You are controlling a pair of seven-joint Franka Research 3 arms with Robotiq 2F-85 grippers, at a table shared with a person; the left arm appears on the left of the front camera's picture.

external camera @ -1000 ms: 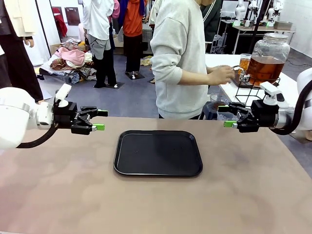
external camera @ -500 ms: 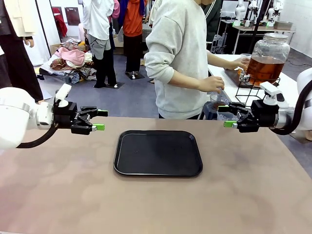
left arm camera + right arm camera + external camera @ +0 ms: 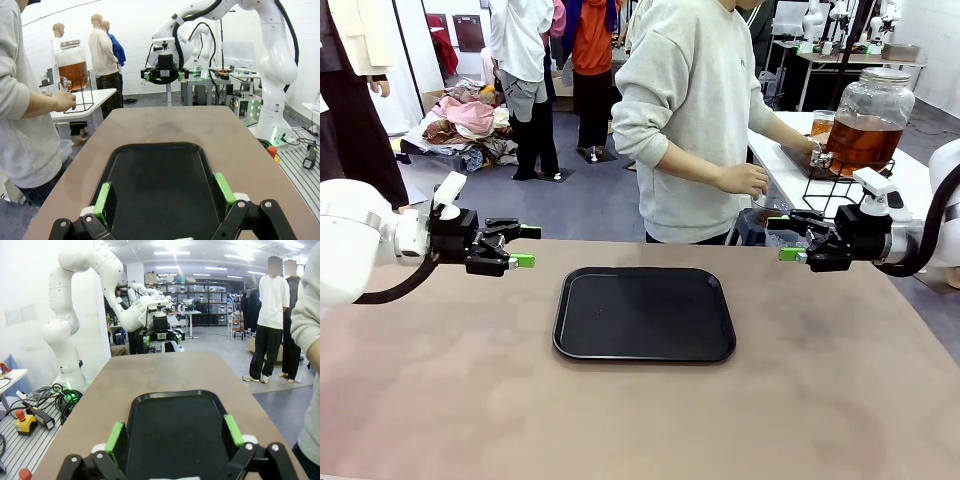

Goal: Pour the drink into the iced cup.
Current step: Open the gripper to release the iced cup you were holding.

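Amber drink (image 3: 863, 142) fills a round glass jar (image 3: 872, 118) with metal lid, on a wire stand behind the right gripper (image 3: 787, 238). Both it and the left gripper (image 3: 526, 246) hover empty, green pads spread, flanking a smooth black rounded tray (image 3: 644, 313). A person's hand (image 3: 744, 180) reaches toward the jar.

- The tray (image 3: 644, 314) between the two sets of jaws was plain black.
- The table (image 3: 640, 420) was mottled pinkish brown.
- The drink (image 3: 863, 141), beyond the right jaws, was translucent amber-brown.
- The person's sweatshirt (image 3: 695, 110) was pale grey.
- Both grippers' pads (image 3: 103, 196) were green.
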